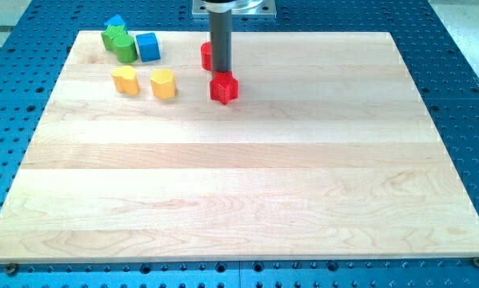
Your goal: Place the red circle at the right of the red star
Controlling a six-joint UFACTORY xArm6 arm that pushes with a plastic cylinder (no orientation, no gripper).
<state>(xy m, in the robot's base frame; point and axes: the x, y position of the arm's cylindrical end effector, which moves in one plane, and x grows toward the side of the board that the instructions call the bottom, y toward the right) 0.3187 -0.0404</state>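
The red star (224, 88) lies on the wooden board near the view's top centre. The red circle (206, 56) sits just above and left of it, partly hidden behind the dark rod. My tip (221, 70) stands between the two, at the circle's right side and just above the star, close to both.
At the view's top left stand a green star, a green cylinder, a blue cube (148, 46) and a small blue block (116, 22) behind the green star. Two yellow blocks (125, 80) (164, 83) lie below them. The wooden board (239, 200) ends on a blue perforated table.
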